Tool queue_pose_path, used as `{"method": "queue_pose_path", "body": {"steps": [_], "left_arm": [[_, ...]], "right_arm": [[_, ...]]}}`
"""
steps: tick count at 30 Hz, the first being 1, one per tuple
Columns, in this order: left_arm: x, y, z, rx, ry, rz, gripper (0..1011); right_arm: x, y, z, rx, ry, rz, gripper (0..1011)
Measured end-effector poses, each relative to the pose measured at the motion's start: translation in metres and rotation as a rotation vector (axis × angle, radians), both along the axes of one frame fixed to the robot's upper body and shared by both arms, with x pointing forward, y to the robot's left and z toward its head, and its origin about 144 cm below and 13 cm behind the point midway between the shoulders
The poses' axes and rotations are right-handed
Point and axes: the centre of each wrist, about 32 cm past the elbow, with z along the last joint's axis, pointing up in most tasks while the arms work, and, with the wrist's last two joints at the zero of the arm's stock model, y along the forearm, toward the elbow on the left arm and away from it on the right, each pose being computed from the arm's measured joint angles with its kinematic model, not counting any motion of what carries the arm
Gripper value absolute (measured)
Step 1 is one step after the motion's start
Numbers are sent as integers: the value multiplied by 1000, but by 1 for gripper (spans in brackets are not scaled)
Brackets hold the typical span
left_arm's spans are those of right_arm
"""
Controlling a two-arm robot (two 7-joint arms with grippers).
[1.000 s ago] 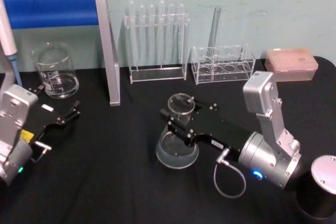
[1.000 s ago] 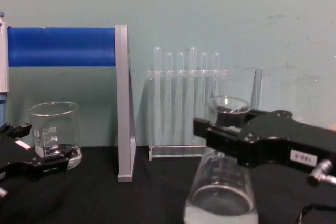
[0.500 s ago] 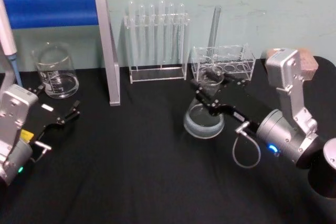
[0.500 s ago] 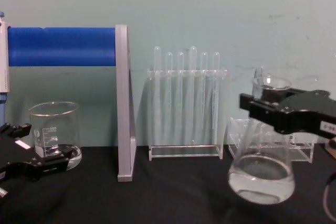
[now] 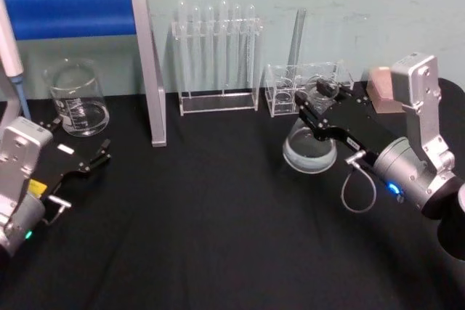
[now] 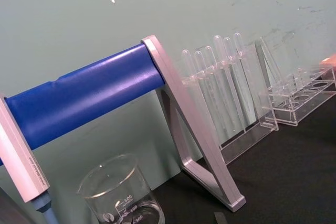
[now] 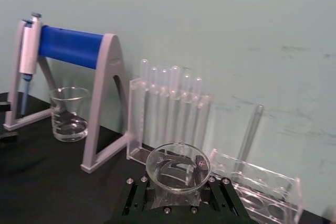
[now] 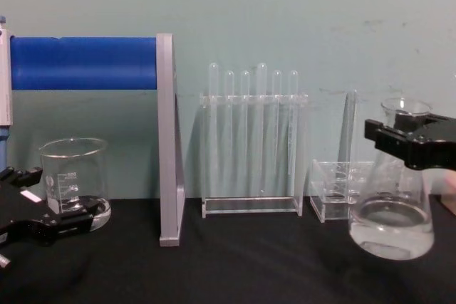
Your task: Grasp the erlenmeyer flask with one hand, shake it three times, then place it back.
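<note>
Nearest us on the left, the left gripper [image 5: 91, 157] lies parked low over the black table [image 5: 203, 237], fingers apart, just short of the beaker [image 5: 75, 99]. Over on the right, the right gripper [image 8: 400, 137] is clamped across the neck of the erlenmeyer flask [image 8: 390, 211], just under the flared rim. The flask hangs slightly tilted and, as far as we can judge, clear of the table, with clear liquid pooled in its wide base. We expect it to be bottom-heavy, rigid, smooth and breakable. Bare glass gives the pads little friction, so the neck below the flare is the right hold, with the rim acting as a stop. The liquid will slosh, so we would keep the shakes modest. Just behind the flask stands the low clear rack [image 5: 280, 96], and farther back is the test tube rack [image 5: 216, 63], both near enough to strike.
</note>
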Motion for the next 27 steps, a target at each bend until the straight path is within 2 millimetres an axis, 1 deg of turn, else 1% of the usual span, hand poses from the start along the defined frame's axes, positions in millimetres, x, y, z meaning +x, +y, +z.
{"method": "queue_pose_path", "body": {"steps": [7,16,27], "left_arm": [[0,0,0,0,0,0,1001],[0,0,0,0,0,0,1001],[0,0,0,0,0,0,1001]], "right_arm": [[4,-5,-2,-4,6,-39,452],[4,-5,-3,-5,11,-43,452],[-4,6,-1,7,12,30,452]]}}
